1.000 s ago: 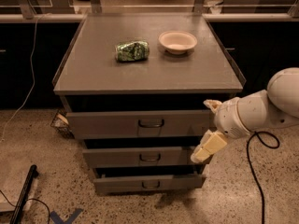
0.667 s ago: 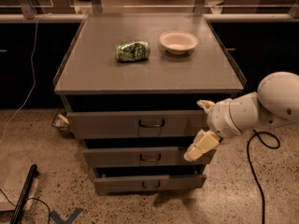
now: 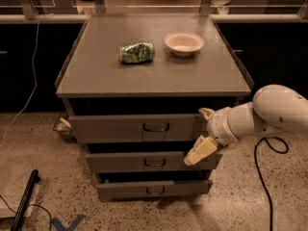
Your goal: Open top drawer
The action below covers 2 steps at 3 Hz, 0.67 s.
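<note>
The gripper [image 3: 203,132] hangs at the right end of the top drawer [image 3: 120,128], fingers spread wide and empty, beside but not on the handle [image 3: 156,127]. The drawer sits just under the cabinet top [image 3: 144,78], barely out, so grasp and pull remain. Farther back sit a green packet [image 3: 136,52] and a bowl [image 3: 184,43].

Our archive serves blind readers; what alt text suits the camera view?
The robot's open hand hovers at the right end of the top drawer, away from its central handle. A crumpled green object and a pale bowl sit on the cabinet top.
</note>
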Motion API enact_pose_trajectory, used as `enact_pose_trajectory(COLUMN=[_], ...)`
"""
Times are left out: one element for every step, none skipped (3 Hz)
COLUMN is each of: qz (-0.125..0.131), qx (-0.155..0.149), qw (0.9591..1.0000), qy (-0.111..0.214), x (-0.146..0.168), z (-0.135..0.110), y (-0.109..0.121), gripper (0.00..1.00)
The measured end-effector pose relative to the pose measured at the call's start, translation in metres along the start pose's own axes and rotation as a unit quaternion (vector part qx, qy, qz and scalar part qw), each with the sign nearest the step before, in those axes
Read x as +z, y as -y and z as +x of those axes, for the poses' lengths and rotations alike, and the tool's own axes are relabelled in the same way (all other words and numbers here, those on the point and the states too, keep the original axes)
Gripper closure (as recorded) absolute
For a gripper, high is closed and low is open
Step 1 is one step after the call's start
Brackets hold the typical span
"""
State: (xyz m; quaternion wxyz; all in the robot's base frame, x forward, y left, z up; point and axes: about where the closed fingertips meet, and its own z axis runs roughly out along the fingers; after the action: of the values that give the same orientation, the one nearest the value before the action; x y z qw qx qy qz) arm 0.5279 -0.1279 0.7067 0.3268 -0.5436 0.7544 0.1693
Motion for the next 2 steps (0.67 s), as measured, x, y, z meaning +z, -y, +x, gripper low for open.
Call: enact_pose_trajectory(qz=[0.008,0.011], qx=[-0.004,-0.008], qw=[1.0,0.9999], qy=[0.002,0.001], x=[0.022,0.035], z=[0.001,0.0], y=[0.018,0.027], gripper=[0.0,0.0])
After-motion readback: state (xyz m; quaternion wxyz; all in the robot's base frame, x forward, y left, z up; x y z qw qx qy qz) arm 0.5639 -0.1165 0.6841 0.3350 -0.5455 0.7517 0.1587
